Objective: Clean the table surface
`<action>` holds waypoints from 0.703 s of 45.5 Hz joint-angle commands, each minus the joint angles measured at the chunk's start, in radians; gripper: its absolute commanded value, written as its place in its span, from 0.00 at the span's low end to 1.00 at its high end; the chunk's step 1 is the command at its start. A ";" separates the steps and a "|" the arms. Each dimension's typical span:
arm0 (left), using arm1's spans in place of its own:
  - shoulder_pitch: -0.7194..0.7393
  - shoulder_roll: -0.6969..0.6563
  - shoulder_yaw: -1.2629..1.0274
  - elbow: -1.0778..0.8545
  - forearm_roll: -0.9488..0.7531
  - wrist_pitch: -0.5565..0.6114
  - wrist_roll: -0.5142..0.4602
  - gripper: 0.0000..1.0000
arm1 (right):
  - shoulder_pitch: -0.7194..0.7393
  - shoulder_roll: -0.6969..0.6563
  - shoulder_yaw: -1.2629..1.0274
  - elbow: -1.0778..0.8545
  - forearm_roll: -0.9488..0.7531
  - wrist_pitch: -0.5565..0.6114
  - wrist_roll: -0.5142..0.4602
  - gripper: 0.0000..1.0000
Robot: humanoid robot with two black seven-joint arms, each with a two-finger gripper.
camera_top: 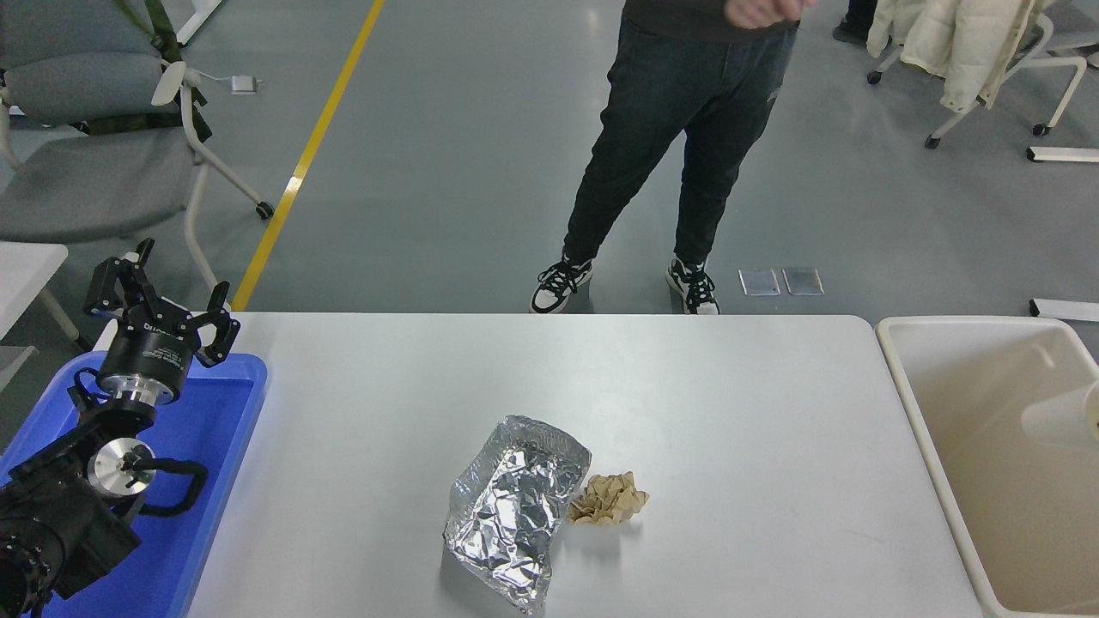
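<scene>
The white table surface [704, 412] fills the middle of the head view. A crumpled silver foil bag [515, 506] lies on it near the front, with a crumpled tan paper wad [608, 499] touching its right side. A white paper cup [1060, 416] shows blurred inside the cream bin at the right edge. My left gripper [163, 296] is parked open and empty over the back of the blue tray at the lower left. My right arm is out of view.
A blue plastic tray [219, 463] lies at the table's left end under my left arm. A cream-white bin [919, 412] stands beside the table's right edge. A person [678, 129] stands beyond the far edge. Chairs stand on the floor behind.
</scene>
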State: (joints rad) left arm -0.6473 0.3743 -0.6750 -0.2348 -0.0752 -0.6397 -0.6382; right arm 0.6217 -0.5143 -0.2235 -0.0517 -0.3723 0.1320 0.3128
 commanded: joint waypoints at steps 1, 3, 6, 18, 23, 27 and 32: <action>0.000 0.000 0.000 0.000 0.000 0.000 0.000 1.00 | -0.059 0.076 0.009 -0.033 0.107 -0.069 -0.063 0.00; 0.000 0.000 0.000 0.000 0.000 0.000 0.000 1.00 | -0.068 0.092 0.019 -0.033 0.118 -0.075 -0.063 0.00; 0.000 0.000 0.000 -0.001 0.000 0.000 0.000 1.00 | -0.079 0.111 0.047 -0.034 0.135 -0.089 -0.063 0.00; 0.000 0.000 0.000 0.000 0.000 0.000 0.000 1.00 | -0.080 0.120 0.099 -0.033 0.139 -0.166 -0.083 0.00; 0.000 0.000 0.000 0.000 0.000 0.000 0.000 1.00 | -0.079 0.120 0.101 -0.034 0.139 -0.172 -0.083 0.00; 0.000 0.000 0.000 0.000 0.000 0.000 0.000 1.00 | -0.079 0.120 0.101 -0.034 0.141 -0.173 -0.084 0.00; 0.000 0.000 0.000 0.000 0.000 0.000 0.000 1.00 | -0.080 0.119 0.118 -0.037 0.153 -0.176 -0.095 0.87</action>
State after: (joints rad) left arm -0.6473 0.3743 -0.6749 -0.2348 -0.0751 -0.6397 -0.6381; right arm 0.5460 -0.3998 -0.1298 -0.0842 -0.2376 -0.0248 0.2331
